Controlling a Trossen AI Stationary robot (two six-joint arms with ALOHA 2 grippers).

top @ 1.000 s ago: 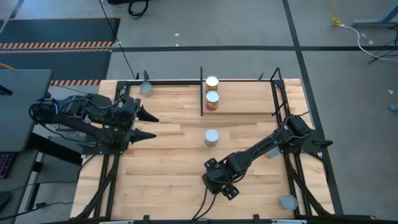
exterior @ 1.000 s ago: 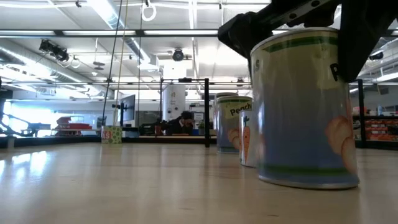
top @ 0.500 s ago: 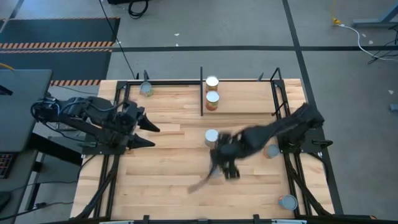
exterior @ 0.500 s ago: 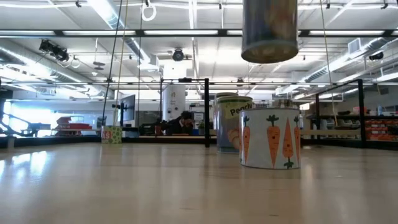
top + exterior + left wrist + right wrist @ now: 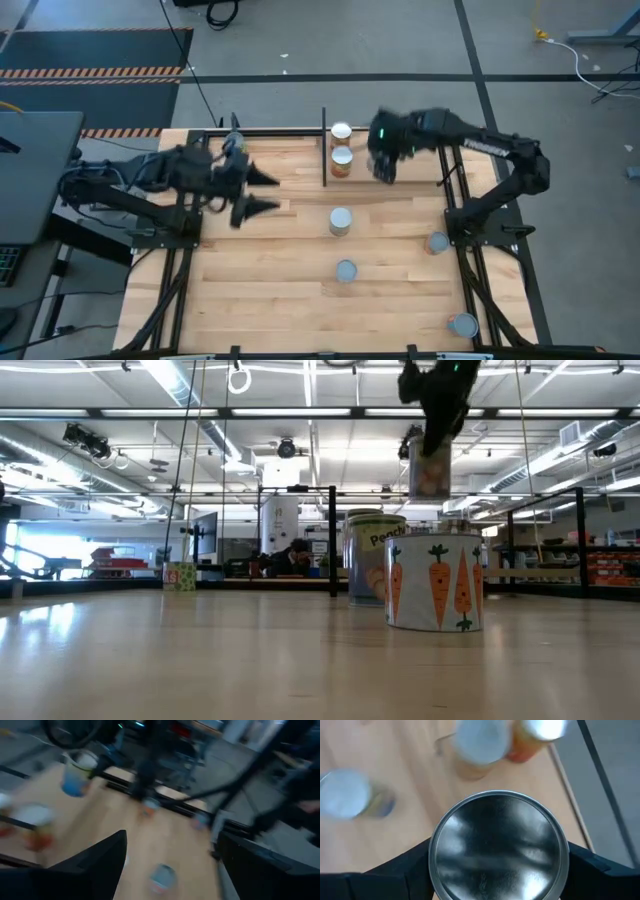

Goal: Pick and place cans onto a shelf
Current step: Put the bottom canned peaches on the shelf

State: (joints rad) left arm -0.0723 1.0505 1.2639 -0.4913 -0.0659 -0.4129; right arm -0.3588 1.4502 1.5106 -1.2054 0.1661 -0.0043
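My right gripper [image 5: 384, 158] is shut on a silver-topped can [image 5: 499, 845] and holds it in the air over the shelf [image 5: 415, 172], a raised light-wood board with black posts at the table's far side. In the low view the can [image 5: 430, 468] hangs below the gripper. Two cans [image 5: 341, 131] [image 5: 342, 160] stand on the shelf's left end. Other cans stand on the table: one at the middle [image 5: 341, 221] and one nearer [image 5: 346, 270]. My left gripper [image 5: 266, 192] is open and empty over the table's left half. My right gripper pinches the can between its two fingers [image 5: 405, 870], one on each side of the side wall just under the top rim [image 5: 436, 851]. The fingers come from above, pointing down. The can hangs upright, lifted clear of table and shelf.
More cans stand at the right [image 5: 437, 242], the near right corner [image 5: 463, 325] and the far left corner [image 5: 235, 142]. A carrot-labelled can [image 5: 435, 585] and a peach-labelled can [image 5: 372, 555] show in the low view. A black upright post [image 5: 324, 145] stands beside the shelf's cans.
My right gripper has lifted the can off the near middle of the table and carried it up and toward the far edge, to above the shelf. My left gripper has moved toward the table's right, staying open.
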